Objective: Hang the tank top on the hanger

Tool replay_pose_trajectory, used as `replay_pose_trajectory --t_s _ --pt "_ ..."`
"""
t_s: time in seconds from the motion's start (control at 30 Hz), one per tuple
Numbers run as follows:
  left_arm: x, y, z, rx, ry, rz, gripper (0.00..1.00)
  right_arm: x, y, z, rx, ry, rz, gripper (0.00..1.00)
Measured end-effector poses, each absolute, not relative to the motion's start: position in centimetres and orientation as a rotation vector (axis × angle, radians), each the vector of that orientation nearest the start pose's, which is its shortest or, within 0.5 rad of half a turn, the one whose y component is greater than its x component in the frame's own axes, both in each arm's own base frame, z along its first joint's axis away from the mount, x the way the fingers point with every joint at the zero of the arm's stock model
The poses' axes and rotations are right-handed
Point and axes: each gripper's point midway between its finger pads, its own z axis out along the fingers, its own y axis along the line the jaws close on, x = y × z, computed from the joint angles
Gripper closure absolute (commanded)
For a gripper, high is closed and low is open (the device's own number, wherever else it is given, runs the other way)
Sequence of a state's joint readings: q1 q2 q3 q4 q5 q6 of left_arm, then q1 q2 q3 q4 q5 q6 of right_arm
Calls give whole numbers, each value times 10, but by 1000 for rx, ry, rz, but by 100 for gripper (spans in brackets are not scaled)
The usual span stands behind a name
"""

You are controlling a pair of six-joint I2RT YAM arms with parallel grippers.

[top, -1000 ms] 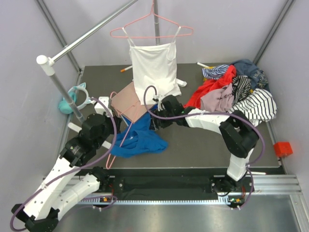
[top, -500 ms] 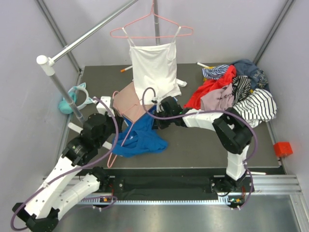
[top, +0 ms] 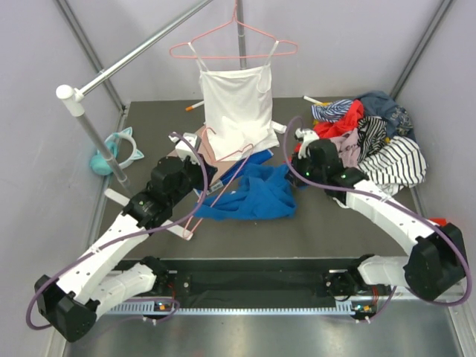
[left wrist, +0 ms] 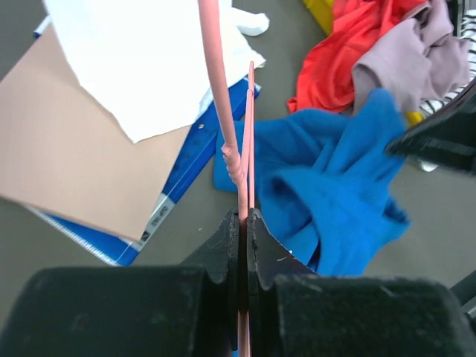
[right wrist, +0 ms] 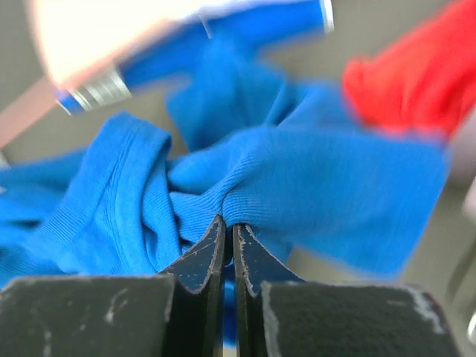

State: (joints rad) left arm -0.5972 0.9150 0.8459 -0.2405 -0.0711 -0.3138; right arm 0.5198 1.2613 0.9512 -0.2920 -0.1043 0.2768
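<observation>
The blue tank top (top: 256, 195) lies bunched on the dark table between the two arms. My right gripper (top: 299, 175) is shut on a fold at the top's right end; in the right wrist view the fingertips (right wrist: 229, 223) pinch the ribbed blue cloth (right wrist: 297, 186). My left gripper (top: 206, 179) is shut on the thin pink hanger (top: 230, 162), which slants over the top's left edge. In the left wrist view the jaws (left wrist: 244, 217) clamp the wire (left wrist: 222, 111), with the tank top (left wrist: 335, 193) lying just to its right.
A white camisole (top: 238, 104) hangs on another pink hanger from the rail at the back. A tan folder on a blue book (left wrist: 82, 141) lies under it. A pile of clothes (top: 364, 141) fills the back right. A rail post (top: 97, 134) and a teal item (top: 119, 149) stand at the left.
My right gripper has shut on the tank top and dragged it to the right. My left arm has reached further in, carrying the hanger up and to the right.
</observation>
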Motion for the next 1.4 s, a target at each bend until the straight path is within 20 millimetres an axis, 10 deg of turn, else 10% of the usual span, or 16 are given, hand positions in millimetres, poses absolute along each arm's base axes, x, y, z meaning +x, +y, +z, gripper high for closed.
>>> replay_pose_trajectory --t_s 0.1,0.2,0.37,0.6,0.93,1.4 --pt "277 -196 248 220 1882 -603 100 284 196 130 -295 2349 520 50" --pt "274 -200 225 224 1920 -618 100 256 183 91 -278 2508 478 40" --pt "268 -197 201 225 1978 -601 100 262 200 106 -308 2489 528 39" --pt "268 -187 219 163 1916 -589 100 301 280 150 -457 2329 684 41" --pt "264 -172 223 89 1896 -558 100 283 320 71 -589 2504 664 40" --pt "261 -170 213 89 1932 -546 100 283 347 59 -639 2501 659 40"
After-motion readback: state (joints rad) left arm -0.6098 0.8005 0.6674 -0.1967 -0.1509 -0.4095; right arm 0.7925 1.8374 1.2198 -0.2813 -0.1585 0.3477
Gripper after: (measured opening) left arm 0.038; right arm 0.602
